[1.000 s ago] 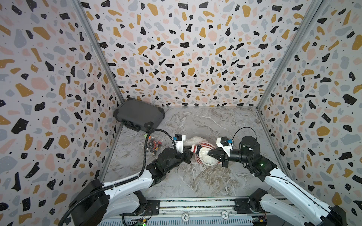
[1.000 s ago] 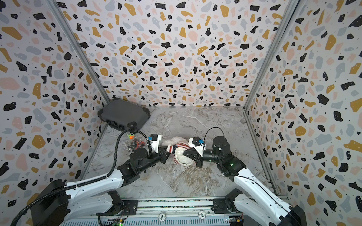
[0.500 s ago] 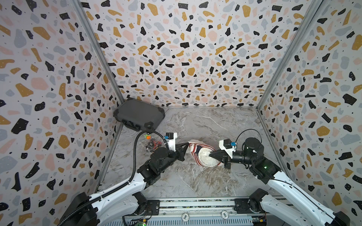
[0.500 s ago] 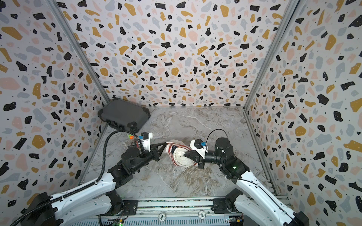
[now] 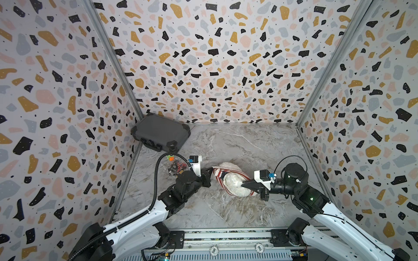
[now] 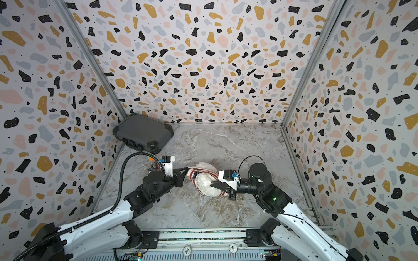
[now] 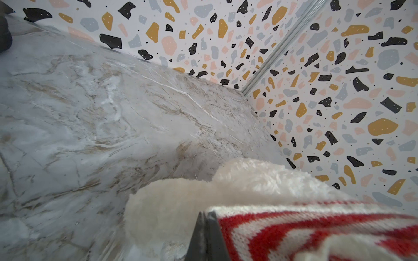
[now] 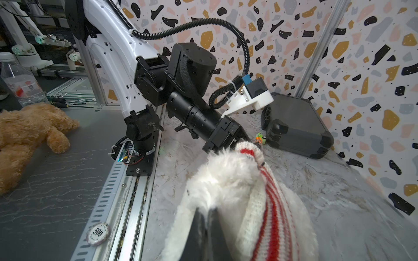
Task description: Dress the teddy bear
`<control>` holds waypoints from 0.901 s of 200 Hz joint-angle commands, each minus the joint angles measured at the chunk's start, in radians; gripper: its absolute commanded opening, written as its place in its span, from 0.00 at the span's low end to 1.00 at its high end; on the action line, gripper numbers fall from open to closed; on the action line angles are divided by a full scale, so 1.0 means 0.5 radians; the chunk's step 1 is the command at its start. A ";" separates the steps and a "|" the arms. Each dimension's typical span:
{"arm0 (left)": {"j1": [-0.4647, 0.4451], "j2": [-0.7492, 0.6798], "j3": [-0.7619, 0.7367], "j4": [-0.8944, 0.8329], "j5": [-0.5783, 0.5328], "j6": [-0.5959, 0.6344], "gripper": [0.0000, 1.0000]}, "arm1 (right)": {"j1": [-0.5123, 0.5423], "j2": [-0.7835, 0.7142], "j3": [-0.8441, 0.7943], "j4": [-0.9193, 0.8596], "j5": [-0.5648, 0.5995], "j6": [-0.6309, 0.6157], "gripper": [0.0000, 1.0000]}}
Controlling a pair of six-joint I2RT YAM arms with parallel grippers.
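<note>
The teddy bear [image 5: 235, 188] is held up by the grippers about mid-floor above the marble tabletop [image 5: 248, 144], somewhat nearer the front rail [image 5: 226, 233] than the back wall. A red-and-white striped sweater [image 5: 219, 175] covers its left end, with white fur bulging out on the right.

The left gripper [image 7: 205, 214] is pinched closed on the sweater's knit edge. The right gripper [image 8: 205, 213] is closed on the bear's fur, just beside the cream hem.

Bare marble runs behind the bear to the back wall, rightwards to the right wall past the right arm, and forward to the rail. On the left the room is tighter. A small heap of coloured bits [image 5: 176, 166] sits close behind the left wrist, and a dark grey hard case [image 5: 160, 133] fills the back-left corner.

By count there are one white bear, one sweater, one case and two poker chips [image 5: 213, 249] on the rail. Outside the enclosure are one brown plush bear [image 8: 29, 135] and one plastic bottle [image 8: 20, 83].

Compared with a second ago, the grippers have drawn apart, the left one leftward and the right arm rightward and toward the front. The sweater is pulled out longer, and the bear is slightly nearer the rail.
</note>
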 commanded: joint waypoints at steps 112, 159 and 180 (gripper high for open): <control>0.036 -0.539 -0.073 -0.187 -0.067 0.154 0.78 | 0.125 0.107 0.048 0.513 1.005 1.141 0.00; -0.073 -0.698 -0.280 -0.008 0.107 0.047 0.77 | 0.208 0.234 0.004 0.501 1.411 1.535 0.00; -0.240 -0.603 -0.424 0.334 0.087 -0.070 0.75 | 0.206 0.274 -0.070 0.537 1.542 1.709 0.00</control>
